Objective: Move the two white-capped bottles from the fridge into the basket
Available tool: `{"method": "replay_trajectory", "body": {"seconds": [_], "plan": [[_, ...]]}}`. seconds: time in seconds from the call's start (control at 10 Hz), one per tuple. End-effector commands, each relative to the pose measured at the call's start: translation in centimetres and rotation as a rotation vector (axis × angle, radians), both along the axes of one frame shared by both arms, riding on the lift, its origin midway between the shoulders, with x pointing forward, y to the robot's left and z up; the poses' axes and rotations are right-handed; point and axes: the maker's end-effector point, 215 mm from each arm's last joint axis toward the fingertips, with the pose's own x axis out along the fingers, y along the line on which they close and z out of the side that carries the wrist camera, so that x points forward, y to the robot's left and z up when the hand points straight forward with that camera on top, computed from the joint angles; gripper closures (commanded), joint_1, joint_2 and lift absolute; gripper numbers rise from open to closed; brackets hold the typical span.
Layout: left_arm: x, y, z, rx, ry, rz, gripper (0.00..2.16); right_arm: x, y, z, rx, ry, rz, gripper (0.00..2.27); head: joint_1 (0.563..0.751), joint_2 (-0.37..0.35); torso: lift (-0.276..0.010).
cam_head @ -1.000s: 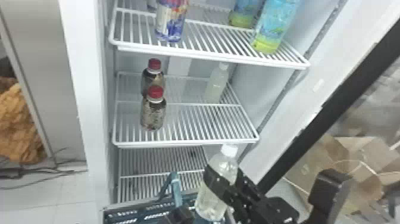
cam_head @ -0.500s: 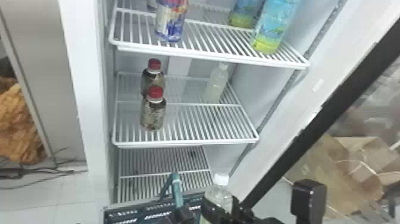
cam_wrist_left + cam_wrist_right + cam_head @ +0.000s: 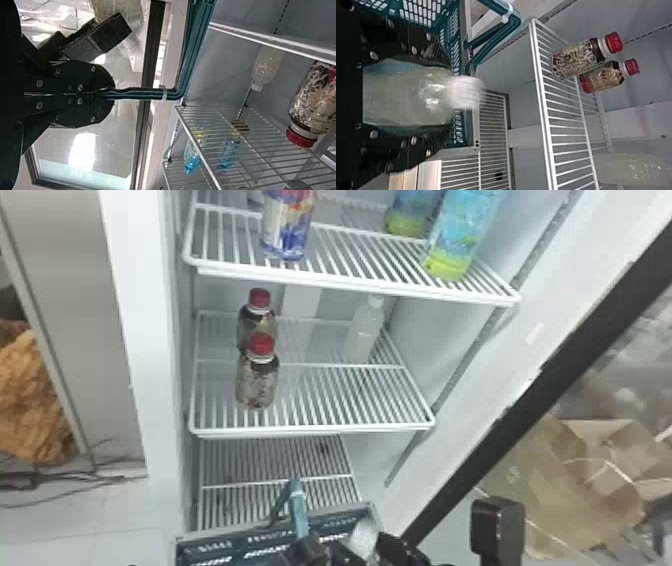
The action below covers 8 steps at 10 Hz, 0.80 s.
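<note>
Left, red-capped bottles (image 3: 257,382) stand on the middle shelf; the left gripper's (image 3: 303,551) fingers close round the basket's (image 3: 215,546) handle (image 3: 298,510). The right gripper's (image 3: 371,551) fingers, bottle-width apart, grip one white-capped bottle (image 3: 405,95), cap near the rim. Bare wire fronts the other white-capped bottle (image 3: 363,332).

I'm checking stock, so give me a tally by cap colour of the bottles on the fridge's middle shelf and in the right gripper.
Red-capped bottles: 2, both on the middle shelf
White-capped bottles: 2, one on that shelf, one in the right gripper
Total: 4
</note>
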Motion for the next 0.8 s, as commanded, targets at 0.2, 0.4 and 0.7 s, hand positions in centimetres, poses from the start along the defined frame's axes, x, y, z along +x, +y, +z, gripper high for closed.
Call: {"method": "replay_trajectory", "body": {"seconds": [0.2,0.4,0.7], "plan": [[0.0,0.1,-0.1,0.001,0.002,0.004,1.12,0.8,-0.4,0.8,-0.015,-0.037,-0.008,0.47,0.695,-0.350,-0.260],[0.2,0.1,0.0,-0.002,0.002,0.007,1.12,3.5,-1.6,3.4,-0.039,-0.165,-0.041,0.47,0.695,-0.350,-0.260],[0.2,0.3,-0.2,0.001,0.006,0.016,1.12,8.4,-3.3,6.9,-0.032,-0.356,-0.093,0.46,0.695,-0.350,-0.260]]}}
